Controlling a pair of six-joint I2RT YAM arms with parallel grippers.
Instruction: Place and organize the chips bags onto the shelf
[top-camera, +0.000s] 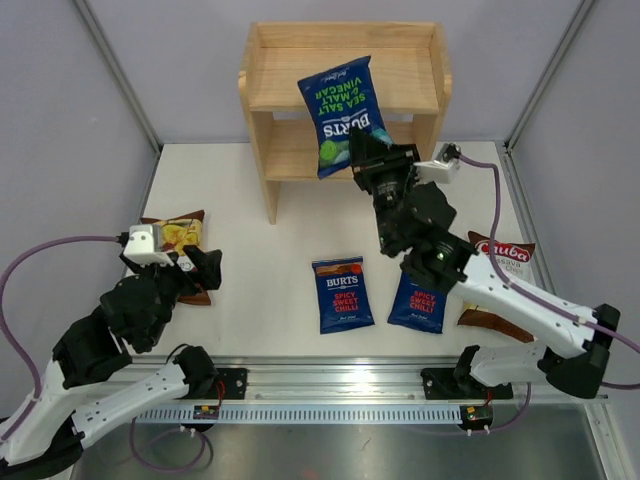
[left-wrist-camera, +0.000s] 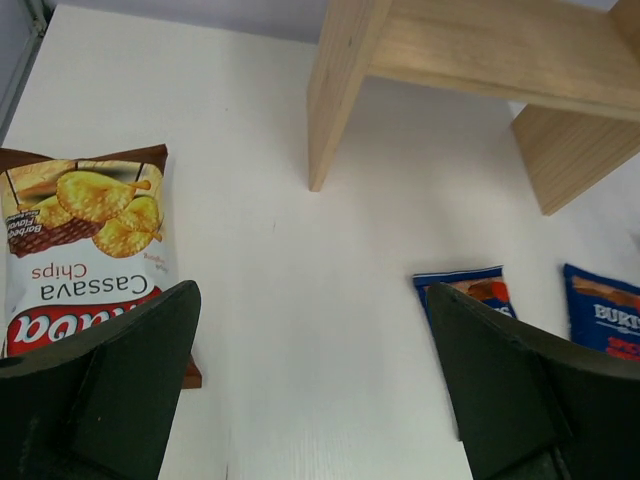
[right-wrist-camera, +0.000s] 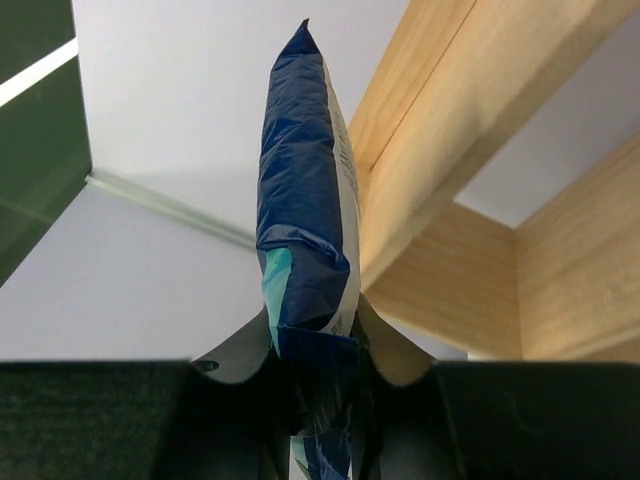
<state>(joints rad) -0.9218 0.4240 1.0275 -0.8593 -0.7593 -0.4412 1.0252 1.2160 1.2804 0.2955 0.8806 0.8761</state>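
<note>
My right gripper (top-camera: 362, 152) is shut on the green-accented blue BURTS bag (top-camera: 342, 112) and holds it upright in front of the wooden shelf (top-camera: 280, 45); it also shows in the right wrist view (right-wrist-camera: 305, 215). Two orange-topped BURTS bags (top-camera: 342, 293) (top-camera: 418, 303) lie flat on the table. One brown cassava bag (top-camera: 178, 240) lies at the left, seen too in the left wrist view (left-wrist-camera: 80, 240). Another brown bag (top-camera: 496, 285) lies at the right under my right arm. My left gripper (top-camera: 200, 270) is open and empty over the table, beside the left brown bag.
The shelf's legs (left-wrist-camera: 335, 90) stand on the white table (left-wrist-camera: 300, 300) beyond my left gripper. Grey walls close off the back and sides. A metal rail (top-camera: 340, 395) runs along the near edge.
</note>
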